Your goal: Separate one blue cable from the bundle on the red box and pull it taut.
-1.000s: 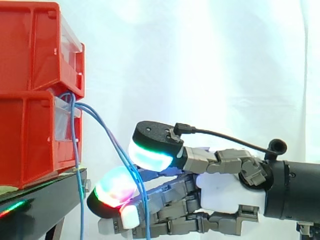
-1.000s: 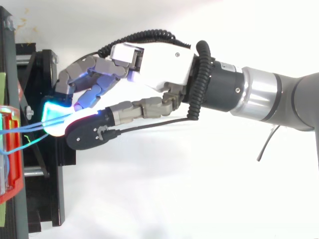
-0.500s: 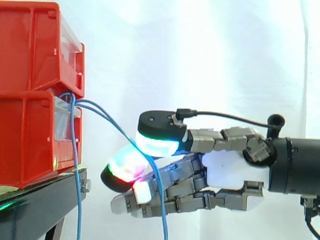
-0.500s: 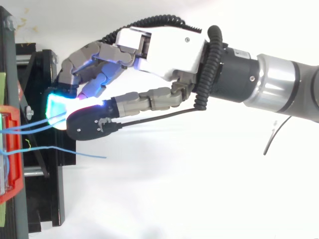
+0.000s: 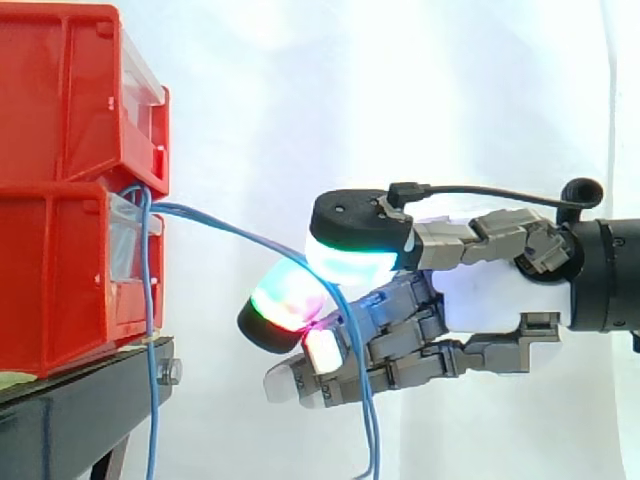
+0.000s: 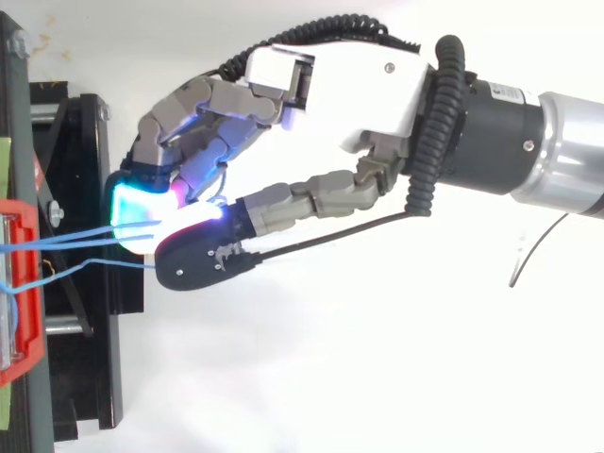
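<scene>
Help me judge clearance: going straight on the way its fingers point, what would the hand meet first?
Likely the lower red bin, at its front, where the blue cables pinched in the hand emerge; the lower fingers might catch the black stand first.

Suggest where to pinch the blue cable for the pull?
Take the blue cable on its free span clear of the red box, coming from the side away from it, as the hand does: that stretch arcs through open air, so fingers can close above and below.
</scene>
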